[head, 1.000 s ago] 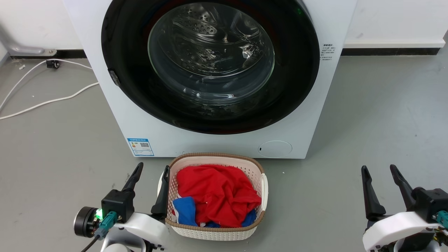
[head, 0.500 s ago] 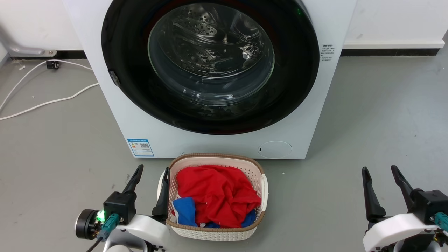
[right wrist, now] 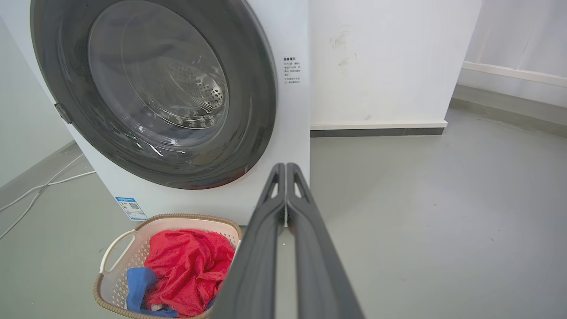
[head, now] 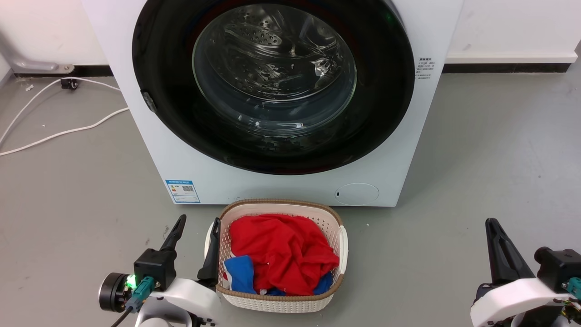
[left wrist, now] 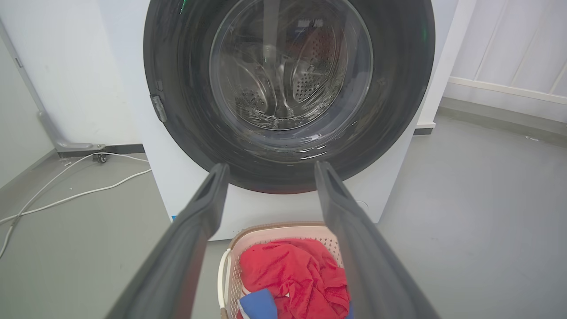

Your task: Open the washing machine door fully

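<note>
The white washing machine (head: pixel 390 177) (left wrist: pixel 177 177) (right wrist: pixel 292 115) stands straight ahead. Its washing machine door (head: pixel 163 91) (left wrist: pixel 398 88) (right wrist: pixel 257 110), a glossy black disc with a clear glass bowl, lies flat against the front, closed. A small latch tab (head: pixel 148 101) sits on the door's left edge. My left gripper (head: pixel 198 221) (left wrist: pixel 270 170) hangs open low at the left, its right finger beside the basket's rim. Low at the right, my right gripper (head: pixel 494 223) (right wrist: pixel 284 167) is shut with nothing in it. Both are well short of the door.
A cream laundry basket (head: pixel 331 218) (left wrist: pixel 248 232) (right wrist: pixel 110 261) with red and blue clothes sits on the floor right before the machine, between my arms. White cables (head: pixel 59 134) trail over the grey floor at the left. A white wall (right wrist: pixel 390 66) stands right of the machine.
My right gripper has closed from open to shut. The left gripper has sunk slightly. The door has not moved.
</note>
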